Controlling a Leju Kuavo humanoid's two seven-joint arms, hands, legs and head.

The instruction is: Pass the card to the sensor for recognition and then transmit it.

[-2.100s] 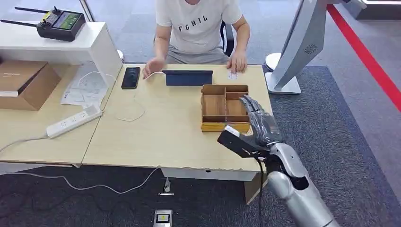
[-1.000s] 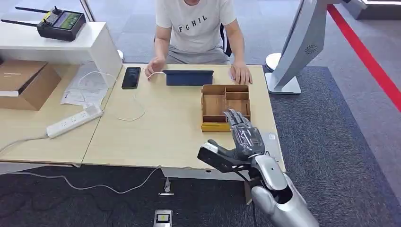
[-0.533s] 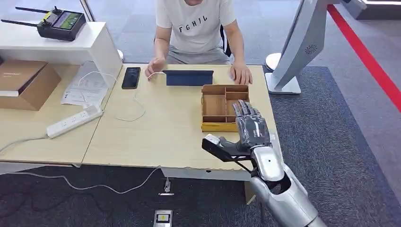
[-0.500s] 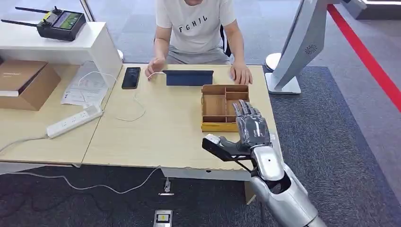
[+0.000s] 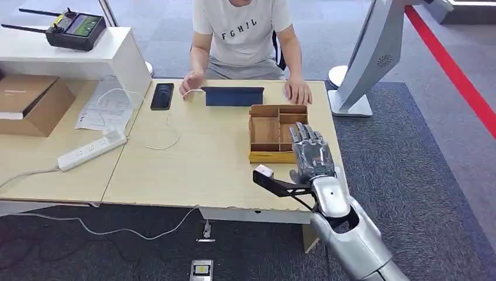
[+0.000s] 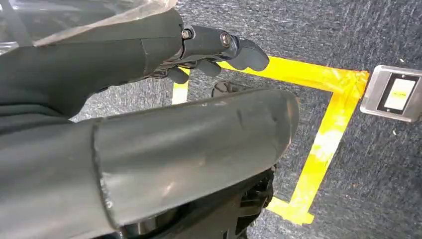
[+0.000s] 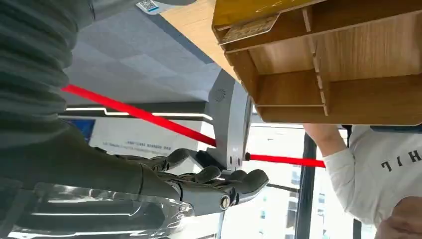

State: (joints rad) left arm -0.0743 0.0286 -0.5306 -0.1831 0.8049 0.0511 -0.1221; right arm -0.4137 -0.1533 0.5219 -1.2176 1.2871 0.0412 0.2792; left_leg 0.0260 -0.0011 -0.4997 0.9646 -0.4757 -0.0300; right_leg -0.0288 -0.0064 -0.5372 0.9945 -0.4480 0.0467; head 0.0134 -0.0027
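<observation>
Near the worktop's (image 5: 193,170) front right corner, the right hand (image 5: 312,157) hovers with fingers (image 5: 306,138) spread, holding nothing, just in front of the wooden divided tray (image 5: 278,132). A card (image 5: 336,170) appears to lie at the right edge beside the hand, though its identity is uncertain. Judged step: reaching to pick it up; next, a descent and pinch. The left hand (image 6: 209,47) hangs over the floor, fingers loosely curled around nothing.

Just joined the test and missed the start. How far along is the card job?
Early. Nothing looks done: the right hand hovers with nothing in it beside the wooden tray, fingers apart. A card lies on the table edge. Left: picking it up, scanning it and passing it to the person.
</observation>
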